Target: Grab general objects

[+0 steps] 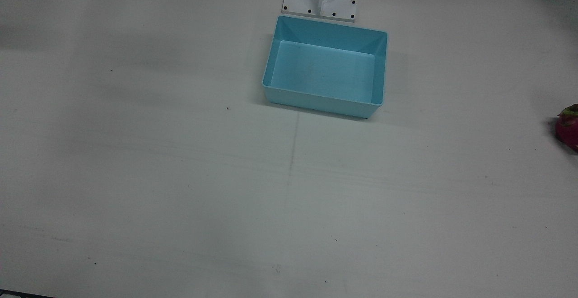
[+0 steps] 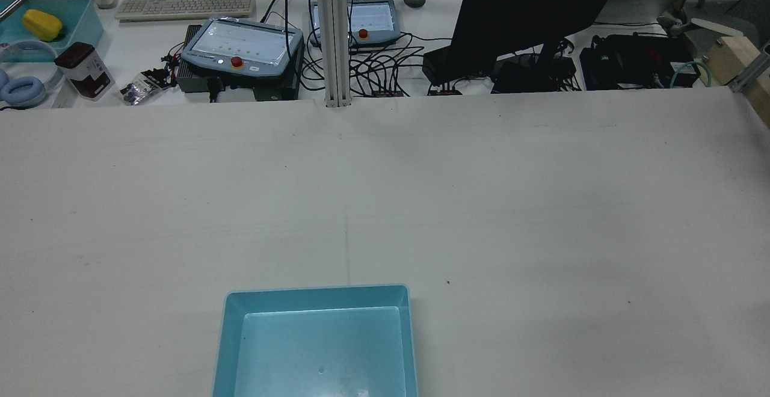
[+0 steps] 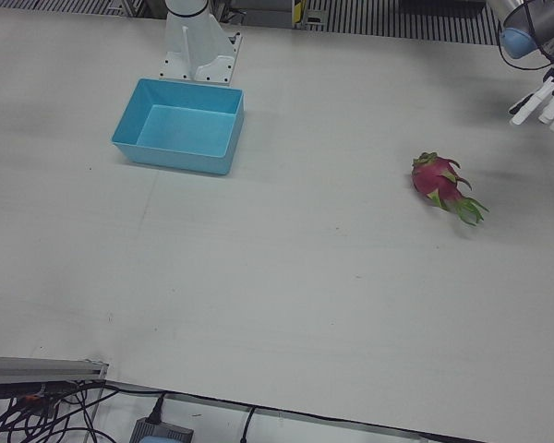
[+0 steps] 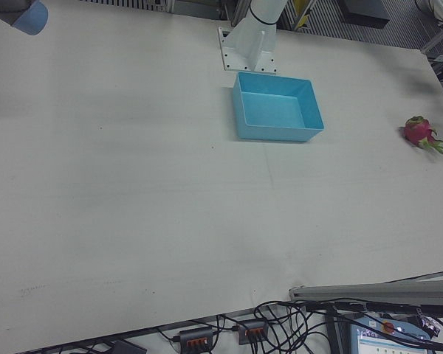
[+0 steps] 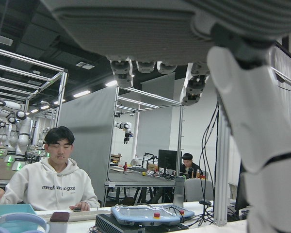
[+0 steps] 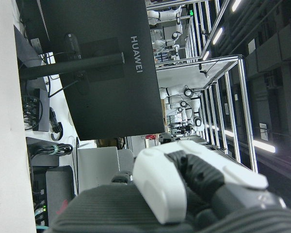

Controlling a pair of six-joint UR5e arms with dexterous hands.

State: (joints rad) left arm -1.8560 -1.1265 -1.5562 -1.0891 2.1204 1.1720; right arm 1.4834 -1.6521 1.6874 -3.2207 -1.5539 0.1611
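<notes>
Pink dragon fruit [image 3: 440,179] on its side, apparently intact

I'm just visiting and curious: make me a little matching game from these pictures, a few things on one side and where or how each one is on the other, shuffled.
Things:
1. pink dragon fruit with green tips
2. light blue rectangular plastic bin
3. white robot left hand
4. yellow pepper-shaped object

Places or states:
A. in the air at the view's edge, fingers apart, holding nothing
B. on the far desk, in a blue tray
C. lying alone on the white table
D. empty, in front of the white pedestal

Pairs: 1-C, 2-D, 3-A, 4-B
</notes>
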